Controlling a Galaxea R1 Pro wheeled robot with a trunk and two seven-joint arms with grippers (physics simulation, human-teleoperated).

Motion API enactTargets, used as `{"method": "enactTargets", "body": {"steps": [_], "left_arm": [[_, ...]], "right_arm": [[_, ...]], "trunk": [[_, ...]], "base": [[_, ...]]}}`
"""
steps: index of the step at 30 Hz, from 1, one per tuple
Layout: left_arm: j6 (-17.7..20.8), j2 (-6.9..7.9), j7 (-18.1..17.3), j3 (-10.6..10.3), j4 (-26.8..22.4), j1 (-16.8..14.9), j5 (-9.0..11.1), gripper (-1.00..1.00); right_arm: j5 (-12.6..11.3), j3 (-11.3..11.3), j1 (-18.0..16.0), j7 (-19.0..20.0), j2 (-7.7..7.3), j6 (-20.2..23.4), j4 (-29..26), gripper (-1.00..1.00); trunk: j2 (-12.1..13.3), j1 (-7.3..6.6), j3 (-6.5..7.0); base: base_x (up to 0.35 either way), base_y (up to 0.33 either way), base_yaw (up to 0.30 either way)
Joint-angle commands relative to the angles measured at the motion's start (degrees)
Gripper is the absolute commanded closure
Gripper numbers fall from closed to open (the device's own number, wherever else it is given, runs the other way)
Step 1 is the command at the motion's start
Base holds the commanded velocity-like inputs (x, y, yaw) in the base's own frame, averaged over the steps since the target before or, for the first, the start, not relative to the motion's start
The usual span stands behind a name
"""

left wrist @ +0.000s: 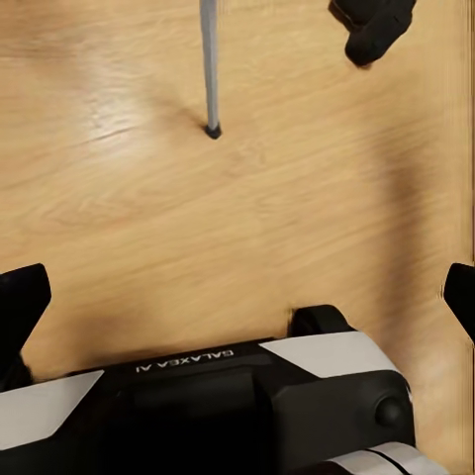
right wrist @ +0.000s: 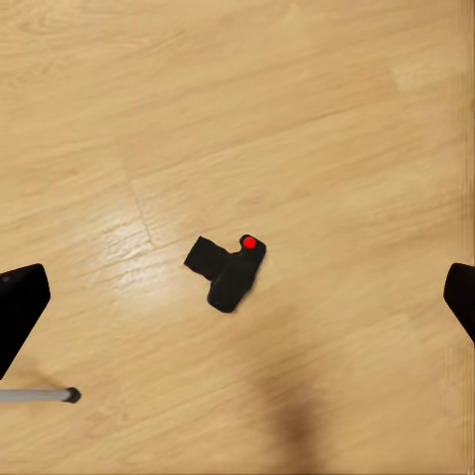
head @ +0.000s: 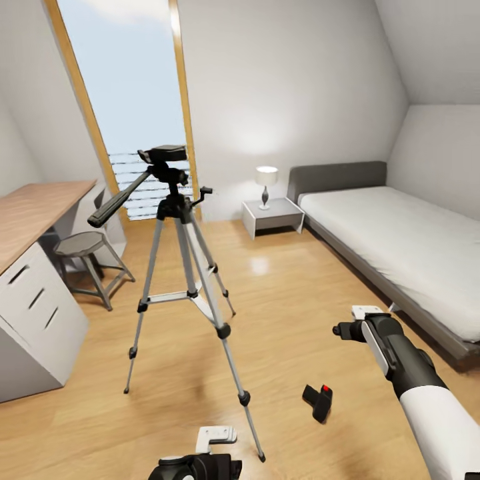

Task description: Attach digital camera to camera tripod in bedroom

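**Inspector:** Status of the task?

**Assessor:** Not begun, by my reading; the camera point(head: 319, 401) lies on the wood floor point(head: 293, 300), red button showing, just beside the tripod's near foot and apart from it; the tripod point(head: 183, 267) stands upright on three legs, its head plate bare; nothing is mounted.

**Inspector:** The arms?

**Assessor:** The right gripper point(right wrist: 237, 297) hangs above the camera, jaws released and spread wide, holding nothing; the left gripper point(left wrist: 237, 297) hangs low over the floor near that same tripod foot, jaws likewise released and empty.

**Inspector:** What is left?

**Assessor:** All of it, I judge; the pick-up, the lift to the head plate, the seating; the right arm looks the better placed for the pick.

**Inspector:** Containers?

**Assessor:** Few; the worktop point(head: 33, 213) at the left carries nothing visible, and its drawers point(head: 37, 300) are closed, contents hidden; the nightstand point(head: 273, 217) bears a lit lamp point(head: 266, 183); the bed point(head: 400, 247) is bare.
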Motion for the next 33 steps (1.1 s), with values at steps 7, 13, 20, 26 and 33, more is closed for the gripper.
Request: {"method": "enactTargets", "body": {"steps": [7,13,20,26,33], "left_arm": [[0.0,0.05,0.6,-0.1,-0.1,0.0,0.6,-1.0],[0.0,0.08,0.6,-0.1,-0.1,0.0,0.6,-1.0],[-0.1,0.18,0.6,-0.8,-0.1,0.0,0.6,-1.0],[-0.1,0.31,0.6,-1.1,-0.1,0.0,0.7,-1.0],[-0.1,0.4,0.6,-1.3,-0.1,0.0,0.7,-1.0]], "right_arm": [[-0.3,0.0,0.0,0.1,0.15,0.6,-0.1,-1.0],[-0.3,0.0,0.0,0.1,0.25,0.6,-0.1,-1.0],[-0.3,0.2,0.2,0.1,0.28,0.6,-0.2,-1.0],[-0.3,0.4,0.5,0.1,0.36,0.6,-1.3,-1.0],[-0.3,0.3,0.8,0.1,1.18,0.7,-2.7,-1.0]], "trunk": [[0.0,0.0,-0.39],[0.0,0.0,-0.67],[0.0,0.0,-0.9],[0.0,0.0,-0.97],[0.0,0.0,-0.7]], "base": [[0.012,-0.315,-0.134],[0.062,-0.334,-0.124],[0.089,-0.337,-0.092],[0.142,-0.321,-0.035],[0.205,-0.278,-0.011]]}}
